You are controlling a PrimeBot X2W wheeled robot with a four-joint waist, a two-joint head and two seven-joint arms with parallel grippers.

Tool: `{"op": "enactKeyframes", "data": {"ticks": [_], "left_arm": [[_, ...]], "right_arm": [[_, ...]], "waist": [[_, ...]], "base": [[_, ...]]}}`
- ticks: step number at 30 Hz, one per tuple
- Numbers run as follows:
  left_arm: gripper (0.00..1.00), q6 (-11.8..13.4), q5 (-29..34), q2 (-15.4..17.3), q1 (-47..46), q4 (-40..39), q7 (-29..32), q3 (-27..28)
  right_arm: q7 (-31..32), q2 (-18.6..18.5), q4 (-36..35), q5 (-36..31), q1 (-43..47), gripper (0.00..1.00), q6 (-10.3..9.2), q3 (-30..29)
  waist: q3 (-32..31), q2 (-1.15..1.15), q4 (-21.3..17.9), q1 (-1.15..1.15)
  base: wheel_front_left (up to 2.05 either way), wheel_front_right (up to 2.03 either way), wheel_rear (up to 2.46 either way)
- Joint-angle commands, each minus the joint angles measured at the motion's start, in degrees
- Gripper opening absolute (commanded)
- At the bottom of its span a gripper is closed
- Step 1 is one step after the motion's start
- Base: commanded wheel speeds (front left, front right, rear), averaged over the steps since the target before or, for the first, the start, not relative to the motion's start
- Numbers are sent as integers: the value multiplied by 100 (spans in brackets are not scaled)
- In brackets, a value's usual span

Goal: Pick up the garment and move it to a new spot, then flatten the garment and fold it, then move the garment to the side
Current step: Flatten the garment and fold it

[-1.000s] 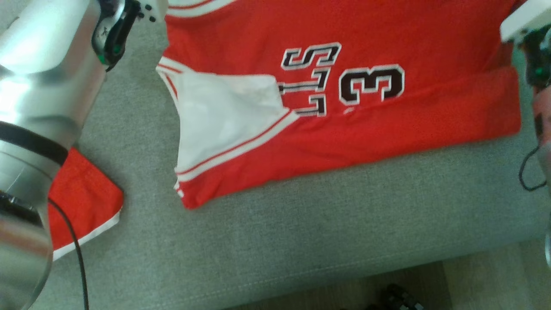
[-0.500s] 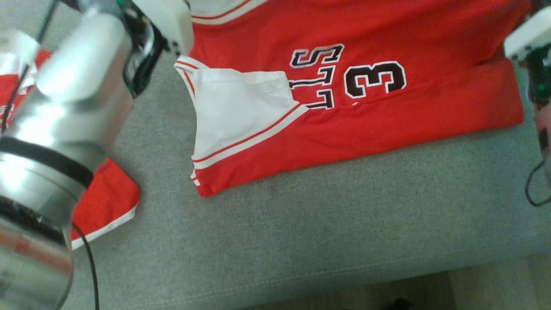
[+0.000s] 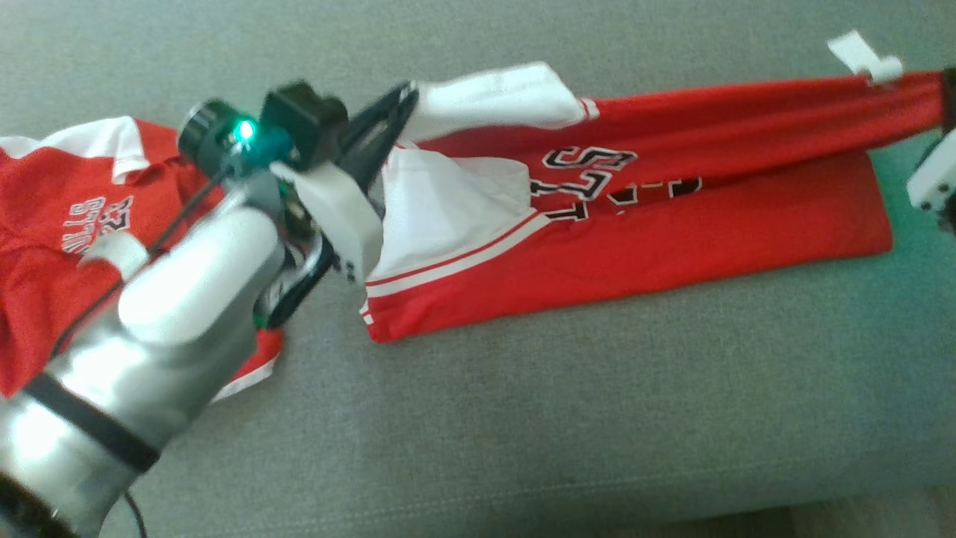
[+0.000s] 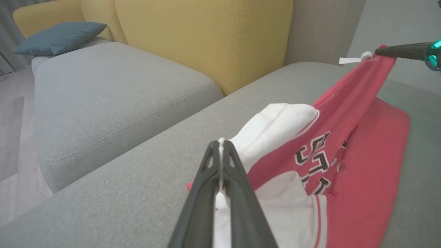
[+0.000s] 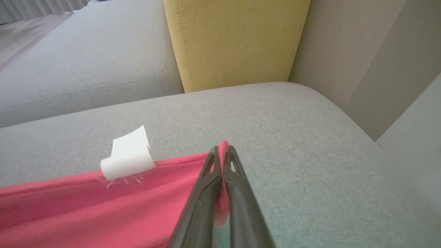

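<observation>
Robot's got the red-and-white basketball jersey (image 3: 635, 232) on the grey sofa seat (image 3: 523, 418), far edge lifted: left claw (image 4: 220, 148) pinching the white shoulder, right claw (image 5: 222, 150) pinching the red hem corner. It should pull that edge taut and lower both ends level

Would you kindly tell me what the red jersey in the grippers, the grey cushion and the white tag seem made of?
Red jersey: likely thin, matte synthetic knit; it drapes limply and creases softly. Grey cushion: matte woven upholstery fabric, with fine visible grain and a stitched seam. White tag: probably a stiff woven or papery label; it curls and holds shape.
</observation>
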Motion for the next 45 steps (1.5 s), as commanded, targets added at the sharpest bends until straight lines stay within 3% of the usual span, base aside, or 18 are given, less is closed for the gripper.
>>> {"op": "enactKeyframes", "data": {"ticks": [1,9,18,23,36,45], "left_arm": [[0,104,12,306,-117,-327,58,178],[0,553,-15,843,637,-1892,702,-163],[0,675,50,1077,874,-2359,1147,-472],[0,831,-97,1136,692,-2258,1043,-136],[0,851,-136,905,-135,-1514,477,503],[0,823,23,799,-128,-1249,100,442]], "right_arm": [[75,-184,-85,74,82,0,37,109],[755,-488,-53,90,455,0,37,480],[861,-549,-421,196,690,0,37,773],[531,-588,-634,248,554,0,37,727],[-753,-368,-488,-60,-103,0,37,435],[-1101,-70,-249,-170,25,0,37,411]], "waist": [[-115,0,81,0],[-397,0,174,0],[-382,0,153,0],[-317,0,156,0],[-75,0,227,0],[-105,0,324,0]], "base": [[0,0,0],[0,0,0],[0,0,0],[0,0,0],[0,0,0],[0,0,0]]}}
